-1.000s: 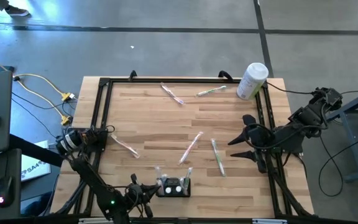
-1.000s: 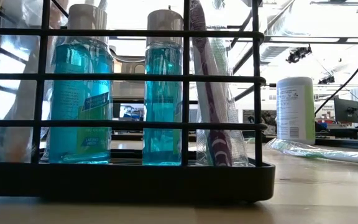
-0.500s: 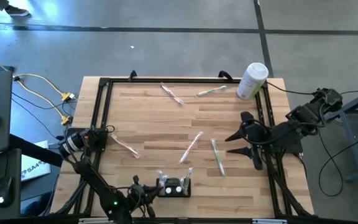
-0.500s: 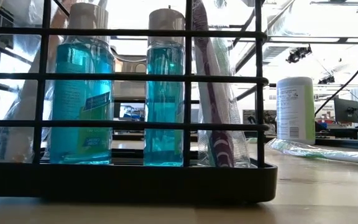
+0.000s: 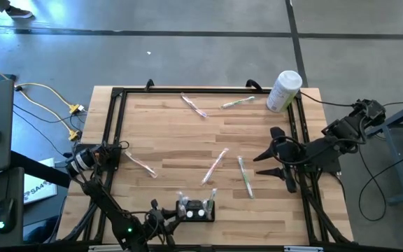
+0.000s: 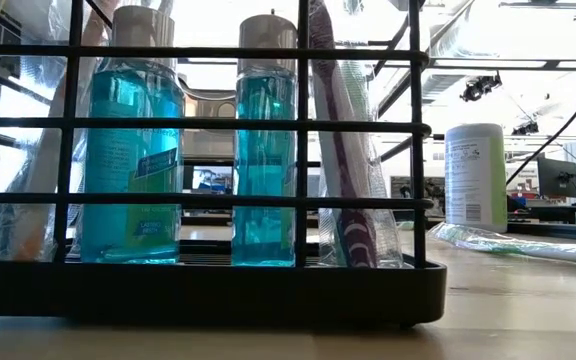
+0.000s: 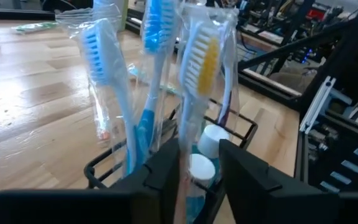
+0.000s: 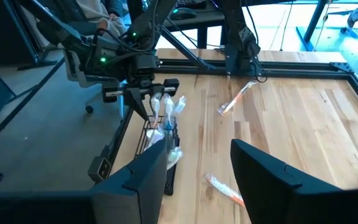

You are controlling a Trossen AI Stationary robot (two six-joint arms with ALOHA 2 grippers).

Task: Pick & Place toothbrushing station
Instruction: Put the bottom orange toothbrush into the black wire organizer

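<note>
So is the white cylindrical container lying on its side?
No, the white cylindrical container stands upright on the table in the low view.

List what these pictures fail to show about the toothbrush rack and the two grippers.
- Left wrist view: whether the left gripper is still pinching the yellow-bristled wrapped toothbrush between its fingers or has let go; the wrapper hides the contact.
- Low view: neither gripper appears; the black wire rack fills the frame.
- High view: the rack's contents are too small to count.
- Right gripper: open, holding nothing.

We see robotics lab: concrete floor (image 5: 187, 56), framed wooden table (image 5: 187, 133), loose cables (image 5: 44, 105), monitors (image 6: 556, 178) behind.
</note>
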